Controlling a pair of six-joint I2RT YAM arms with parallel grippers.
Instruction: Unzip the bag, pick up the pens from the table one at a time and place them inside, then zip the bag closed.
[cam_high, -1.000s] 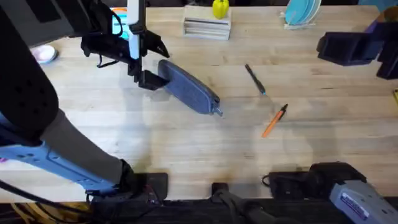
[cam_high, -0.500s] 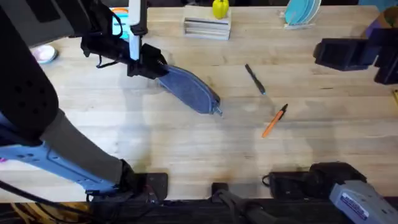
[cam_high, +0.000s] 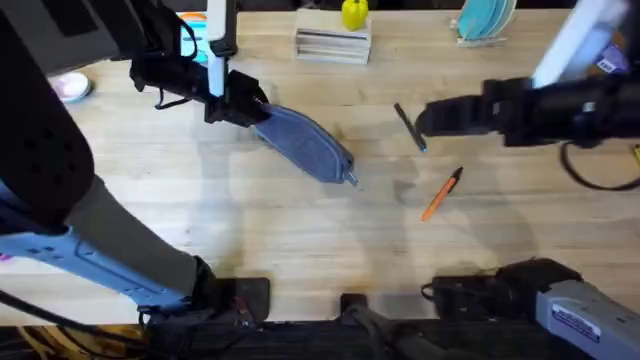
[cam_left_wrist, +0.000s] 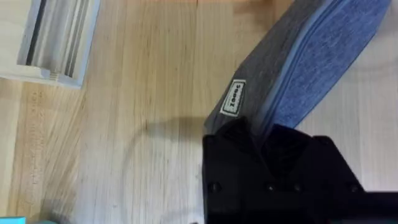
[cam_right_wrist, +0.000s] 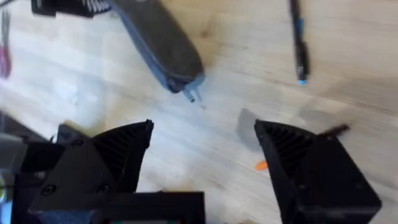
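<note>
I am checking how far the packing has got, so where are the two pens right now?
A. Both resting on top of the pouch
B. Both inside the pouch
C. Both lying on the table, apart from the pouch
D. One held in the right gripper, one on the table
C: the dark pen and the orange pen both lie on the bare table, off to the side of the bag, and the open right gripper holds nothing.
</note>
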